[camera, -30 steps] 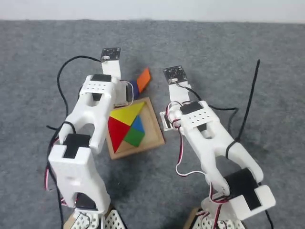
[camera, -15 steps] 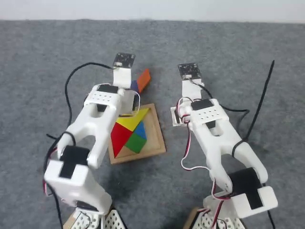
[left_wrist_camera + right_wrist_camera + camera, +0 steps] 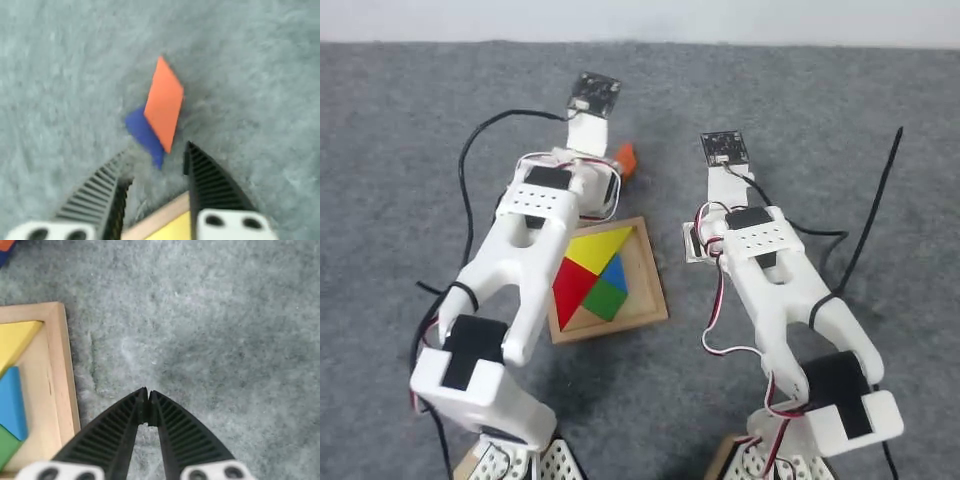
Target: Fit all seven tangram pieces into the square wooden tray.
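Note:
The square wooden tray (image 3: 648,281) lies on the grey carpet between the arms and holds yellow (image 3: 598,248), red (image 3: 570,285), blue (image 3: 614,271) and green (image 3: 605,297) pieces. Beyond its far edge an orange piece (image 3: 164,102) lies partly over a dark blue piece (image 3: 142,134). My left gripper (image 3: 156,162) is open just short of these two pieces, with nothing between its fingers. My right gripper (image 3: 149,402) is shut and empty over bare carpet, just off the tray's right rim (image 3: 64,370).
Grey carpet covers the whole table. Black cables run along both arms. The left arm's body (image 3: 525,240) covers the tray's far-left corner in the high view.
The left arm has swung forward and rightward over the tray's far edge toward the orange and dark blue pieces. The right arm has shifted a little to the right.

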### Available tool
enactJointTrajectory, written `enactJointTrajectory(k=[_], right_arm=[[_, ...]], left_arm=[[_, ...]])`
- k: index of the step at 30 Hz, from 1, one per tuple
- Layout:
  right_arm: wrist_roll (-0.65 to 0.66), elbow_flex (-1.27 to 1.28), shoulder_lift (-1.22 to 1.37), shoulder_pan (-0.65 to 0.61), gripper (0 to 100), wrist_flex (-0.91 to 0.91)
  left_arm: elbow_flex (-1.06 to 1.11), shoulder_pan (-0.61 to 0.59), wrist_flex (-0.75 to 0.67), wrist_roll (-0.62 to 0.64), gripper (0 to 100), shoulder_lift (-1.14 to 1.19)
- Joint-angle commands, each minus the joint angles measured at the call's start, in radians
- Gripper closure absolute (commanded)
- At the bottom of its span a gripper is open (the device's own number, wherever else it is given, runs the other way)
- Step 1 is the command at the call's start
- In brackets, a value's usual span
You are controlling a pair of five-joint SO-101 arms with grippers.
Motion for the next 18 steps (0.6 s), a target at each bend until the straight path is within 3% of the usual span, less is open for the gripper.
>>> enactJointTrajectory(k=[1,9,18], right_arm=[[-0.011,-0.044,-0.008,0.013,98.9,-0.008],[-0.011,-0.044,-0.008,0.013,98.9,-0.008],[-0.011,-0.044,-0.008,0.015,98.9,-0.008]], left_arm=[[-0.104,0.032,-0.003,-0.052,81,-0.021],[-0.536,0.032,0.258,-0.137,81,0.321],[-0.978,0.021,0.457,-0.206,80,0.626]])
